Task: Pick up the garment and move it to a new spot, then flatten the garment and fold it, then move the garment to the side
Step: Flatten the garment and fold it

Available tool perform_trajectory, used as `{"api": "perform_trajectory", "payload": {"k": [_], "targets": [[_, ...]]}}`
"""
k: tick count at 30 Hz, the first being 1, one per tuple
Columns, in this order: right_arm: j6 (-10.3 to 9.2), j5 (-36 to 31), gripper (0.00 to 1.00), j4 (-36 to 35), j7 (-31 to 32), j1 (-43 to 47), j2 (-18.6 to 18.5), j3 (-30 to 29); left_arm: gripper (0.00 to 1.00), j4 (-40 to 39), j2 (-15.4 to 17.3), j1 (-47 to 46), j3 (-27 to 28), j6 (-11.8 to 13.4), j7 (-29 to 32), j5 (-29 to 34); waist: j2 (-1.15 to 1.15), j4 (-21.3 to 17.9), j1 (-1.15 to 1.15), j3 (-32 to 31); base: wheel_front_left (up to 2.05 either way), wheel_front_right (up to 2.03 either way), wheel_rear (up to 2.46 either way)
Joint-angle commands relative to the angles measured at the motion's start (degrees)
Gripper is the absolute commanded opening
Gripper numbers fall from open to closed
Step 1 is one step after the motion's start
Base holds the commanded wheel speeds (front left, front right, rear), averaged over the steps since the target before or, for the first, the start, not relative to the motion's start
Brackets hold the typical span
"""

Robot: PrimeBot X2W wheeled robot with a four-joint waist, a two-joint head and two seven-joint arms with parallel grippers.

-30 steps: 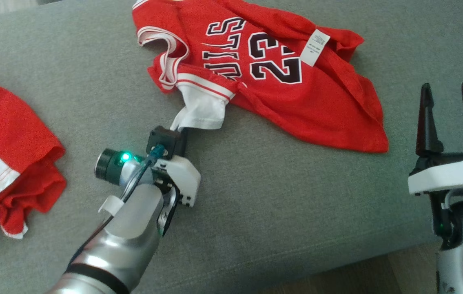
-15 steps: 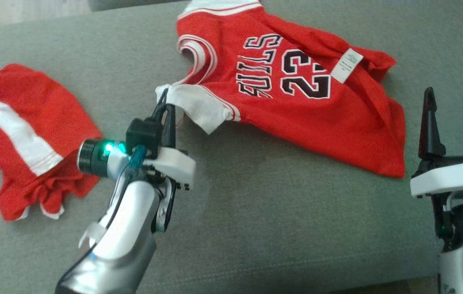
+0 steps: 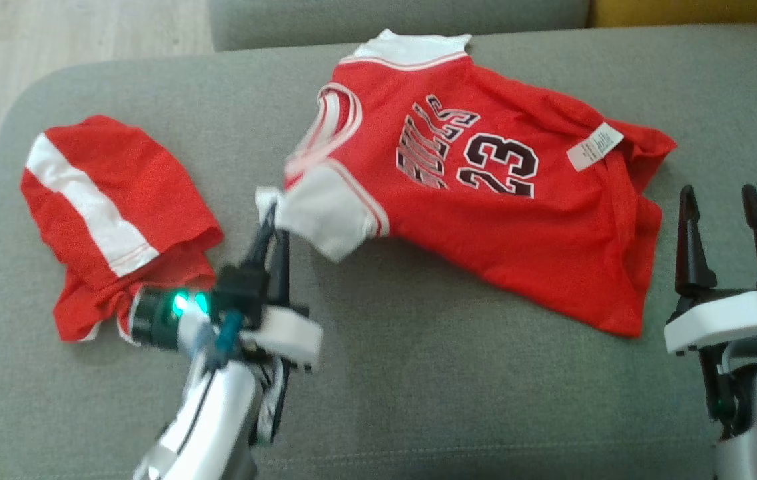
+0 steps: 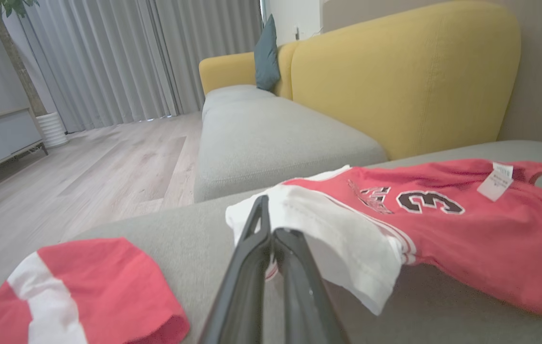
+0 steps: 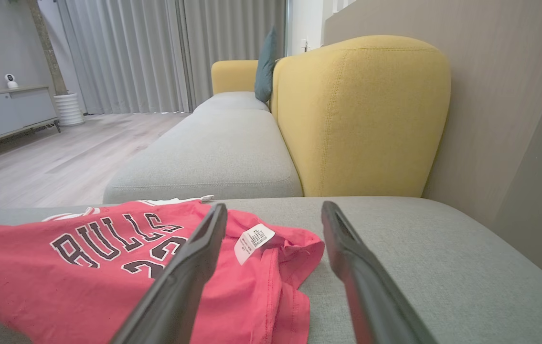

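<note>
- Red jersey (image 3: 518, 227) lies rumpled on the grey sofa seat (image 3: 451, 400), far and centre.
- Left hand (image 3: 271, 217) pinches its white sleeve (image 3: 328, 213), likely to drag it flat.
- Right hand (image 3: 717, 197) hovers spread wide, near right.

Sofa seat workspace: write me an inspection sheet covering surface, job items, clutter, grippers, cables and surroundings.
Surface: grey sofa seat, fabric, no stains seen.
Job's things: red jersey lying print side up, hem rumpled, label turned out; its white sleeve lifted off the seat.
Clutter: second red garment with a white stripe, crumpled, apart from the jersey on its left.
Grippers: left gripper, jaws shut on the white sleeve; right gripper, jaws open, holding nothing, beside the jersey's hem.
Cables: short cable at the left wrist.
Surroundings: yellow backrest, wood floor, grey curtains.
</note>
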Motion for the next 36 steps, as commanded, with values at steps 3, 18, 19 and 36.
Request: {"api": "perform_trajectory", "payload": {"k": [3,18,19,36], "targets": [[-0.04,0.0,1.0,-1.8,0.7,-1.3,-0.4,1.7,0.0,-1.8,0.6,-0.3,1.8,0.0,-0.3,0.5,0.0,0.6,0.0,-0.9,0.0,0.0,0.0],[-0.04,-0.4,1.0,-1.9,1.6,-1.2,-0.4,0.8,1.0,1.2,-0.6,3.4,2.5,-0.2,-0.3,0.9,0.0,1.3,0.0,-1.5,0.0,0.0,0.0],[-0.04,-0.4,1.0,-2.2,1.6,-1.3,-0.4,0.6,1.0,0.8,-0.7,3.3,2.9,-0.2,-0.3,0.9,0.0,1.2,0.0,-1.4,0.0,0.0,0.0],[-0.04,0.0,1.0,-2.4,1.3,-1.7,-0.4,-0.5,1.0,-9.4,-1.3,3.6,6.6,0.1,-0.3,1.8,0.0,1.3,0.0,-1.1,0.0,0.0,0.0]]}}
